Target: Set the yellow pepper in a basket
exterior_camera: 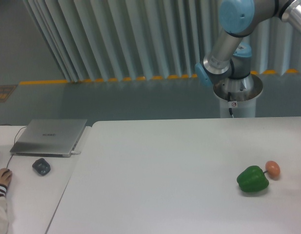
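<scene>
Fingers are out of the picture, so I cannot tell if they are open or closed. Yellow pepper and basket do not show either. Only a green pepper (253, 179) sits near right on the surface (155, 175), touching a small orange fruit (272, 168).

No readable text — faint logo on laptop (49, 136) lid and small red-white sticker (233, 104) on arm base, both illegible.

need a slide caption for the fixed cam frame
UR5e arm above white table with green bell pepper and small orange-pink fruit; gripper out of frame.
</scene>
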{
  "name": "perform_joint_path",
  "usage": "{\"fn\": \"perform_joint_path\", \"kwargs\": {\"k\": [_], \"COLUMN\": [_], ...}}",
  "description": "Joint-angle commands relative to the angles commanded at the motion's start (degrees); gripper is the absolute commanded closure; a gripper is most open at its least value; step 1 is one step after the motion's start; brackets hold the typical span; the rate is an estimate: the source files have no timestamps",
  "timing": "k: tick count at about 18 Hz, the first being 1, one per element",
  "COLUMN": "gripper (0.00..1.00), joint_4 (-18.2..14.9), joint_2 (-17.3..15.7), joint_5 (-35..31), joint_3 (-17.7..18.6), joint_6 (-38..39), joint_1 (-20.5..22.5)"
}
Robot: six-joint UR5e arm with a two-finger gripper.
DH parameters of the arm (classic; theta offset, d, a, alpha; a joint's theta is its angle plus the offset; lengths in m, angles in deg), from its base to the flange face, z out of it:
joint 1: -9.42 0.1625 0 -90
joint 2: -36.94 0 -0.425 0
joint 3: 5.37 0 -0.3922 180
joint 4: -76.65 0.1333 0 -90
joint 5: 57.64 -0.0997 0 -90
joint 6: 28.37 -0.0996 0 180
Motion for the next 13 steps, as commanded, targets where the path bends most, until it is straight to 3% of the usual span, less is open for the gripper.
{"fn": "perform_joint_path", "kwargs": {"k": [6,13], "gripper": [0.11,0.09], "joint_4": [0.4,0.4], "joint_2": [0.0,-0.2], "joint_5": [0.0,0.0], "joint_3": [0.4,0.8], "joint_6": [-0.1,-0.1], "joint_1": [0.0,-0.1]}}
